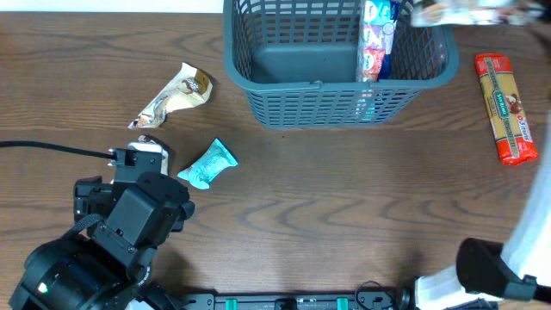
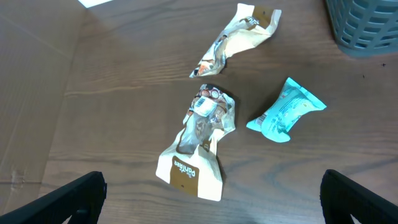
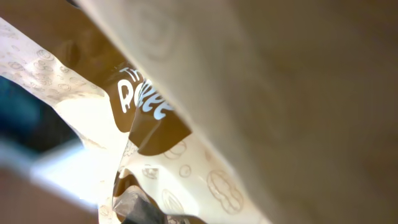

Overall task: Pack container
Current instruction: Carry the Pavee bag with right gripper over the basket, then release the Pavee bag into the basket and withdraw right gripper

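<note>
1. The basket (image 1: 323,86) sits upright at the far centre of the table (image 1: 344,215), open side up.
2. Inside it I see colourful snack packets (image 1: 374,39) standing on edge against the right-hand wall.
3. The right gripper (image 1: 469,12) has its jaws together, pinching a cream-and-brown packet (image 3: 155,118). From overhead it's only a blur at the top edge, just beside the basket's far right corner. The wrist view is filled by the wrapper, which has white lettering on a brown band.
4. The left gripper (image 2: 211,186) has its jaws spread wide and holds nothing. It hangs above a second cream packet (image 2: 199,143), which lies crumpled on the table.
5. A teal packet (image 1: 208,164) lies just beside that one on the basket side. They're not touching.
6. A twisted cream packet (image 1: 172,95) lies further out on the left, well apart from the basket.
7. A long red packet (image 1: 506,108) lies flat on the table to the right of the basket, apart from it.
</note>
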### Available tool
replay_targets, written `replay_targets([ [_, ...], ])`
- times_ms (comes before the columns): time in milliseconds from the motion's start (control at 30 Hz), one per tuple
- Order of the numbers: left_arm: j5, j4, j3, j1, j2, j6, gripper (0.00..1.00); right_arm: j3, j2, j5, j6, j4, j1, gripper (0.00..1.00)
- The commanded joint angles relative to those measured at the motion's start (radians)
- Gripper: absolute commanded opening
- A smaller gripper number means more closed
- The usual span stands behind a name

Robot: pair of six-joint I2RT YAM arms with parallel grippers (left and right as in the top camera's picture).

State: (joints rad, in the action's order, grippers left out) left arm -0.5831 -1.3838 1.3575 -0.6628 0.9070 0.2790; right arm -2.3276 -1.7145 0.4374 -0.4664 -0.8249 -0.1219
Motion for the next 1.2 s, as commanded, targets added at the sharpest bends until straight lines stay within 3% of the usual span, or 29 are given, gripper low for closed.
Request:
replay_targets([
  [0,-0.012,-0.003,0.019,0.003,0.000,-0.016,0.99,0.026,-0.056,-0.075,0.200,-0.030,0.116,0.02],
  [200,-0.012,-0.003,0.019,0.003,0.000,-0.016,0.99,0.026,-0.169,-0.397,0.241,-0.134,0.260,0.03],
  [467,-0.012,-0.003,0.019,0.003,0.000,-0.016,0.99,0.026,-0.324,-0.404,0.247,-0.152,0.292,0.01],
  [1000,-0.012,-0.003,0.019,0.003,0.000,-0.016,0.99,0.032,-0.450,-0.404,0.274,-0.216,0.292,0.04],
  [1167,-0.012,-0.003,0.019,0.003,0.000,-0.017,0.99,0.032,-0.470,-0.404,0.281,-0.220,0.292,0.17],
])
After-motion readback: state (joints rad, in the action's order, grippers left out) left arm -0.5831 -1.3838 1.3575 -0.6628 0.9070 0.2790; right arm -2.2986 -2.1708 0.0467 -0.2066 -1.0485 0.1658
